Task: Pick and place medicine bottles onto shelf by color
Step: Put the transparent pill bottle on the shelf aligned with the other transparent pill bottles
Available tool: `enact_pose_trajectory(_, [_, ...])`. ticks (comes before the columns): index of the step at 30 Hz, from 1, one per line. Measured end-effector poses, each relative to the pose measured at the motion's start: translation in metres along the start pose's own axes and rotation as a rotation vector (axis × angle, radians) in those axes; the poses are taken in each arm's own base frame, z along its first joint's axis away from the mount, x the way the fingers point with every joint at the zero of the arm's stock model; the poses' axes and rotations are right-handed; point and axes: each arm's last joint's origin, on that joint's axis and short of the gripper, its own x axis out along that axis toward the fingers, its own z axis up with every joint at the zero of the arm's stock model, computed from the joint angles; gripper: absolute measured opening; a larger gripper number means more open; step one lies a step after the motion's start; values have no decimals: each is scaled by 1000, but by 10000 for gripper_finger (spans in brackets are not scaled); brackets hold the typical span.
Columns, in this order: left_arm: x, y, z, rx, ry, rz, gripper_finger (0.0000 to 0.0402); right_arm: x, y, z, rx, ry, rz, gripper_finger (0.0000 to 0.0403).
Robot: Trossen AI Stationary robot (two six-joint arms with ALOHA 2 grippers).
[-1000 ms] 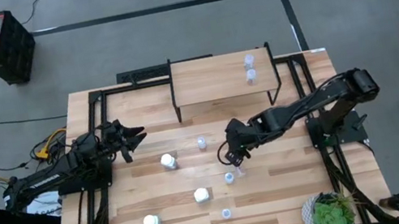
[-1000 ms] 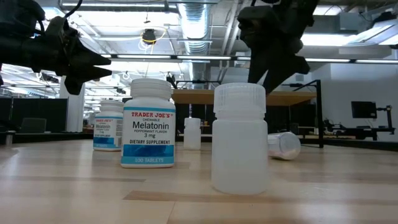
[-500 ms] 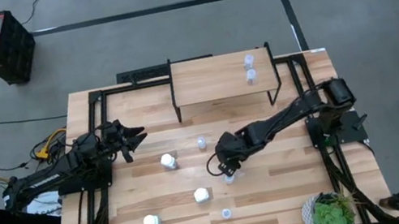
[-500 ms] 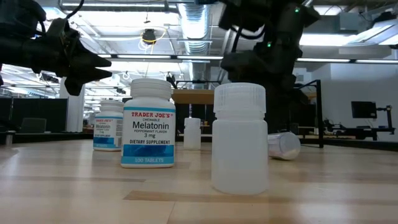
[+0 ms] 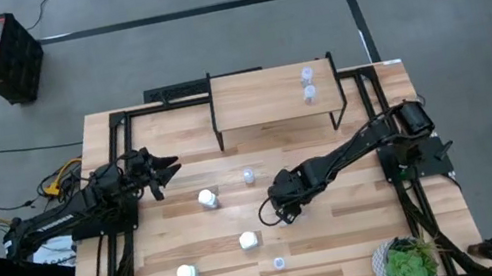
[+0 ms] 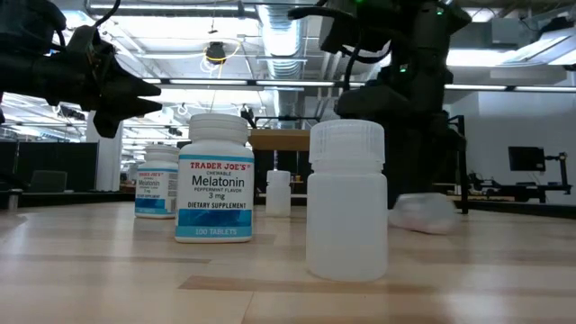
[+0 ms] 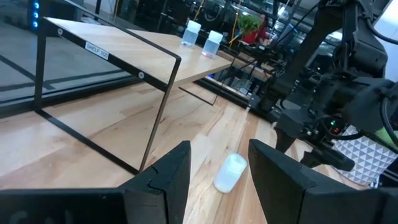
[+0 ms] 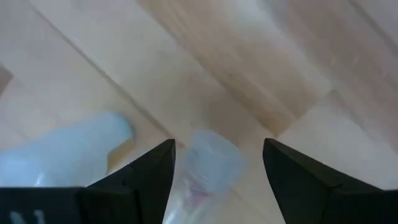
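The shelf (image 5: 269, 93) stands at the table's far side with two pale translucent bottles (image 5: 308, 84) upright on its right end. One small translucent bottle (image 8: 211, 163) lies on its side on the table. My right gripper (image 5: 279, 210) is low over it, open, one finger on each side (image 8: 214, 180). On the table stand three white bottles (image 5: 207, 199) (image 5: 248, 241) (image 5: 186, 272) and two translucent ones (image 5: 248, 174) (image 5: 278, 263). My left gripper (image 5: 168, 168) waits open and empty at the table's left. My right gripper comes at the lying translucent bottle (image 8: 211, 163) from above, slanting toward the table's near left, with a finger (image 8: 140, 180) on either side. The bottle lies on the table. I cannot tell whether the fingers touch it.
A green plant (image 5: 411, 264) in a white pot stands at the near right corner. The shelf's thin black legs (image 5: 332, 108) stand just beyond the right arm. A white bottle (image 5: 248, 241) stands close to the right gripper on its near left side.
My right gripper has gone toward the table's left and near edges and down, from beside the lying translucent bottle to over it, so that the bottle is now between its open fingers. In the low view the lying bottle shows blurred and slightly shifted.
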Motion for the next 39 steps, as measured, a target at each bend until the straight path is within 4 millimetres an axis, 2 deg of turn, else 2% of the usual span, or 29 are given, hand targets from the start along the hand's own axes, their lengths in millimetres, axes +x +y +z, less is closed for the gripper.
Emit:
enact_pose_trajectory(9, [0,0,0,0,0,0,149,12,3,-9,20,38,-29,265])
enact_pose_trajectory(19, [0,0,0,-1,0,0,149,10,2,-12,29,52,-51,259])
enact_pose_trajectory(24, [0,0,0,-2,0,0,149,10,1,-12,21,58,-63,225])
enact_pose_trajectory(30, [0,0,0,-4,0,0,149,10,0,-11,-85,11,-96,151])
enact_pose_trajectory(34, [0,0,0,-4,0,0,149,-1,-4,-6,-103,-121,-152,121])
enact_pose_trajectory(39, [0,0,0,-4,0,0,149,-41,-10,-3,-84,-329,-168,136])
